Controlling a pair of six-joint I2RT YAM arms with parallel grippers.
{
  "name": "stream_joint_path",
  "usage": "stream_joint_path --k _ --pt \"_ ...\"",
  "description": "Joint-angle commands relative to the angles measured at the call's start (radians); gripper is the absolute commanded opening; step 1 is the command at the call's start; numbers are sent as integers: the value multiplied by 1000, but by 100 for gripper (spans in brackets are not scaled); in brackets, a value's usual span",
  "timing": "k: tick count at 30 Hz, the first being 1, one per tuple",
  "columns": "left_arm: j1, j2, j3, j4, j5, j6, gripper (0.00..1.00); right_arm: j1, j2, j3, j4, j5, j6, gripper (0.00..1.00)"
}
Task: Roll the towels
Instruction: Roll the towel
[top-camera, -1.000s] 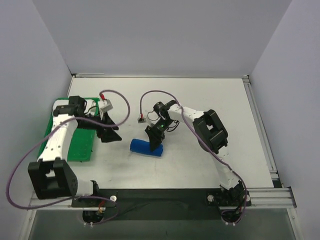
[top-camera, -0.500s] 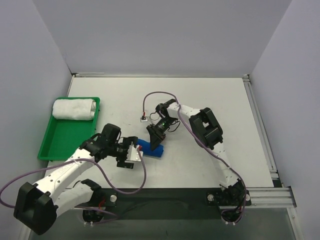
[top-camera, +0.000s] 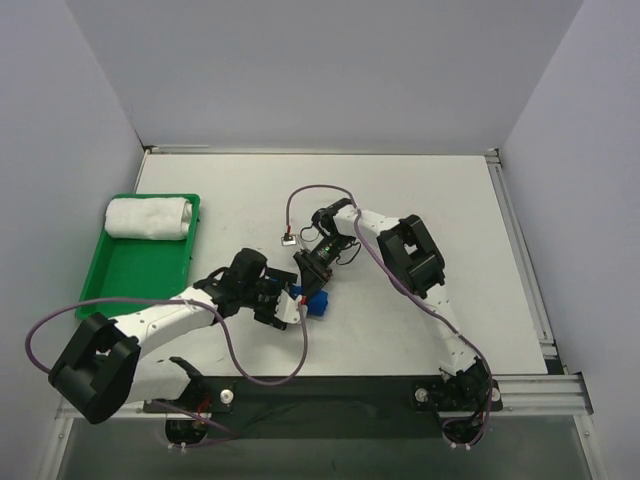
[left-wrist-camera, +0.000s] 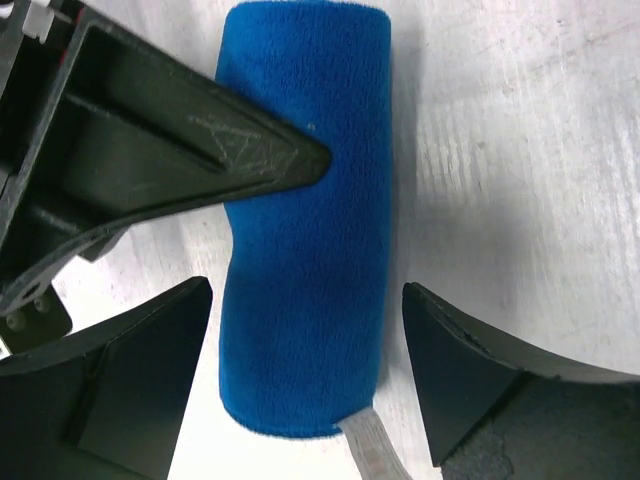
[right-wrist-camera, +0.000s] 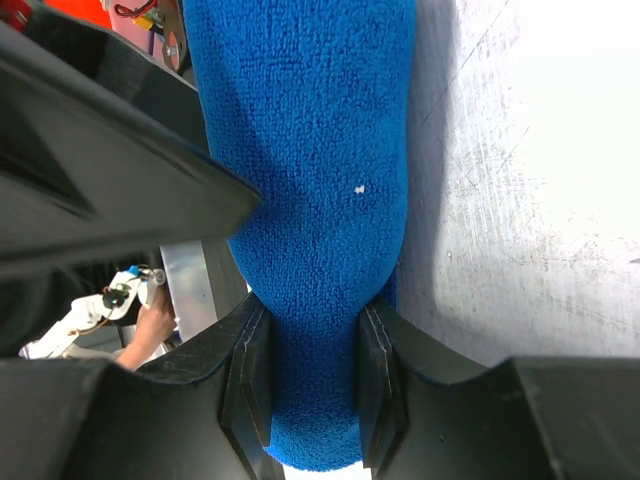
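The blue towel (top-camera: 319, 303) lies rolled up on the white table, mostly hidden from above by both grippers. My right gripper (top-camera: 312, 281) is shut on one end of the roll (right-wrist-camera: 310, 150), and its pads (right-wrist-camera: 248, 372) pinch the cloth in from both sides. My left gripper (left-wrist-camera: 305, 330) is open and straddles the other end of the blue towel (left-wrist-camera: 305, 250), with a gap on each side. From above, the left gripper (top-camera: 292, 306) sits just left of the roll. The white towel (top-camera: 148, 218) lies rolled at the far end of the green tray (top-camera: 128, 285).
A grey label (left-wrist-camera: 370, 452) sticks out from under the near end of the blue roll. One right-gripper finger (left-wrist-camera: 200, 150) crosses the left wrist view above the roll. A small connector on a purple cable (top-camera: 286, 239) lies behind the grippers.
My left arm has swung from over the green tray to the blue roll, uncovering the white towel in the tray. The right gripper has kept its hold on the blue towel.
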Motion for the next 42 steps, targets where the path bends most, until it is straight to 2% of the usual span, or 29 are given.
stream_joint_path --k 1,3,6,13,16,17,19,20,22,27,36,42 --pt "-25 59 9 81 1 38 85 1 64 4 -16 179 -34 0" --pt "-32 97 26 82 -20 -3 82 1 56 5 -18 173 -29 0" --pt "-34 197 74 30 -56 -48 70 -2 33 1 -19 159 -22 0" --pt "-32 268 123 -92 -97 -117 49 -14 -2 -1 -22 173 -2 4" --pt "-32 262 115 -131 -97 -138 44 -35 -15 12 -21 194 38 21" --pt "-32 262 115 -141 -94 -156 43 -43 -19 15 -21 209 52 32" --pt "-32 271 127 -175 -93 -175 40 -72 -47 16 -19 222 84 41" --pt "-29 274 130 -183 -93 -198 40 -83 -57 15 -15 226 96 59" --pt "-28 286 138 -203 -90 -213 39 -112 -94 9 -13 228 130 71" --pt "-6 329 155 -214 -64 -259 38 -154 -211 -89 56 207 211 75" --pt "41 404 250 -275 1 -310 39 -155 -338 -313 266 150 389 66" --pt "72 453 301 -301 24 -341 39 -131 -332 -337 312 127 412 64"
